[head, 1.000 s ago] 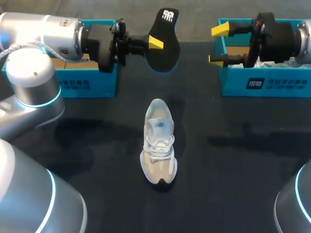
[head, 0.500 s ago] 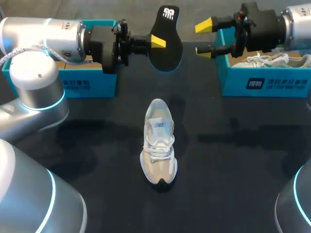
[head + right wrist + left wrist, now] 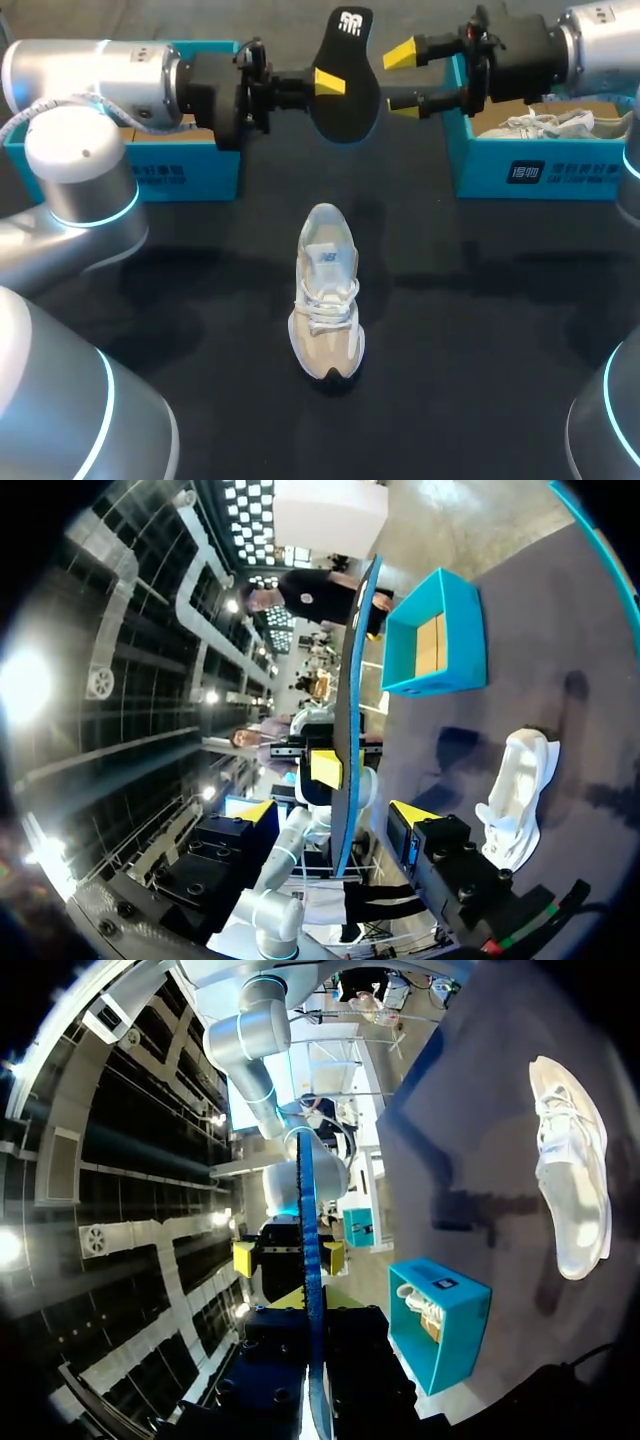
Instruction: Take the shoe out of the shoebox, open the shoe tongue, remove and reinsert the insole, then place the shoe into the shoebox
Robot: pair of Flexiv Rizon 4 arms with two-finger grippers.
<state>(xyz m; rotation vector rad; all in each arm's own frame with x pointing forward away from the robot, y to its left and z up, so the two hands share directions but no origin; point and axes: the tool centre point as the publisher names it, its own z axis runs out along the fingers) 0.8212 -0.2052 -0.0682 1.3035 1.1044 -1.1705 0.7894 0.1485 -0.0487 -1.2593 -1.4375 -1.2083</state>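
Black insole (image 3: 352, 112) is hanging pinched in the left claw (image 3: 327, 84), sitting just in front of the wide-spread fingers of the right claw (image 3: 402, 78).

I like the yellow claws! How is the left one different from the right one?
The left gripper is shut on the black insole; the right gripper is open and holds nothing. Overhead, the left gripper shows one yellow tip, the right gripper both. Both hang above the table.
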